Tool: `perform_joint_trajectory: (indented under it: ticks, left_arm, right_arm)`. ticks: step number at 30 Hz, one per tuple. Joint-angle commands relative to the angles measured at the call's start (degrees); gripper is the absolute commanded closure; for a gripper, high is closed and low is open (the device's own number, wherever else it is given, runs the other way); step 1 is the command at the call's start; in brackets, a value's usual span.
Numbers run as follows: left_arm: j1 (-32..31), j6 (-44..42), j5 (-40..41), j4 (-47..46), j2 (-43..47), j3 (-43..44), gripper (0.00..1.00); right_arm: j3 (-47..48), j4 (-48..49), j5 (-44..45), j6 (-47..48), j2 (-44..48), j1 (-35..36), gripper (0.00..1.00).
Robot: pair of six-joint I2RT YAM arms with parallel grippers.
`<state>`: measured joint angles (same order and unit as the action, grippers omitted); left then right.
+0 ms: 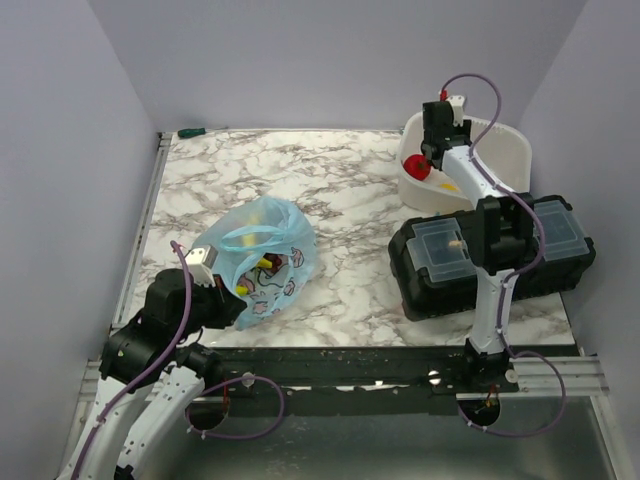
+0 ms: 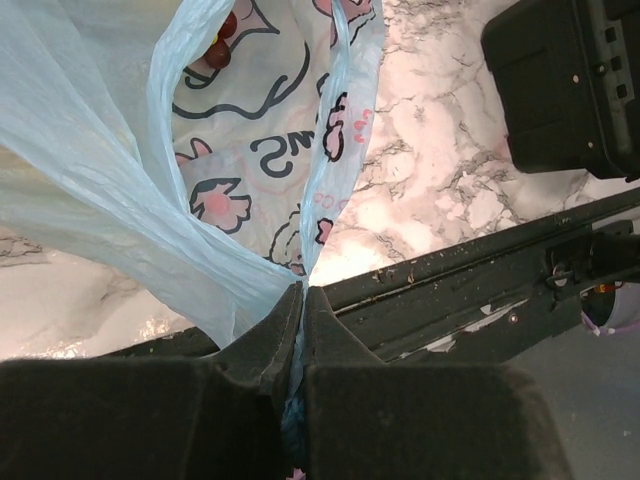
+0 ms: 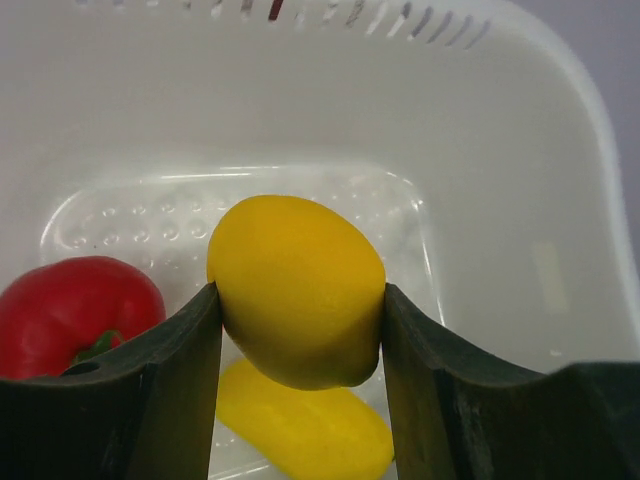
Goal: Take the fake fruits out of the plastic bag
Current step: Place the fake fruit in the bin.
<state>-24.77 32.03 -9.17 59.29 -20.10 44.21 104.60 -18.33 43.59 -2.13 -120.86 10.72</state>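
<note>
Top view, bag: the thin, crinkly light-blue plastic bag (image 1: 262, 255) with its cartoon print lies left of centre on the marble-patterned bench (image 1: 340, 200). Its mouth gapes and bits of yellow and red show inside.
Top view, left arm: the left end effector (image 1: 228, 300) sits at the bag's near edge.
Top view, right arm: the right end effector (image 1: 428, 160) hangs over the white plastic tub (image 1: 500, 150) at the far right, beyond the black tool case (image 1: 490, 255) with clear lid windows.
Left wrist view, grip: the left end effector (image 2: 303, 300) is clenched on a pleat of the blue film, and the bag fans away from it.
Left wrist view, contents: small dark-red round beads (image 2: 220, 45), perhaps grapes, show near the bag's top.
Right wrist view, load: the right end effector (image 3: 298, 300) is grasping a smooth yellow egg-shaped citrus fruit (image 3: 300, 270) across its middle, above the tub floor.
Right wrist view, tub: a red plastic tomato (image 3: 75, 310) with a green stalk lies to the left. A yellow piece (image 3: 305, 435) lies directly beneath the held fruit; I can't tell which fruit it is.
Step in hand: setting the citrus down in the tub, I'd say.
Doing it well: go lower and shift aside to bare floor, so it won't land on the yellow piece and roll. Let go only then.
Left pinch: worth holding, since it props the mouth open for the next reach.
</note>
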Motion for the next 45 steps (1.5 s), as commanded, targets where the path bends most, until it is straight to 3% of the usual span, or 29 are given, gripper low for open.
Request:
perform_joint_trajectory:
  ticks: [1, 7, 18, 29, 36, 45]
  left_arm:
    - [-0.1, 0.58, 1.81, 0.09, -0.08, -0.44, 1.0]
    - [-0.1, 0.4, 1.49, 0.04, -1.01, -0.44, 1.0]
    - [-0.1, 1.01, 2.96, 0.48, -0.17, -0.18, 1.0]
    - [-0.1, 1.12, 3.36, 0.76, -0.09, -0.13, 1.0]
    - [-0.1, 1.1, 3.37, 0.65, -0.46, -0.08, 1.0]
    - [-0.1, 0.45, 3.33, 1.06, -0.51, 0.99, 1.0]
  right_arm:
    - [8.56, -13.93, -6.27, -2.73, -6.2, -0.56, 0.99]
    - [15.52, -21.2, -11.06, -3.67, -11.85, -0.84, 0.93]
    - [12.0, -23.51, -13.97, -4.58, -11.52, -1.23, 0.52]
    - [14.86, -24.78, -15.95, -5.06, -12.3, -1.24, 0.3]
    - [18.07, -26.59, -17.12, -5.43, -11.93, -1.23, 0.19]
    - [14.77, -25.25, -17.94, -6.53, -2.15, -1.16, 0.18]
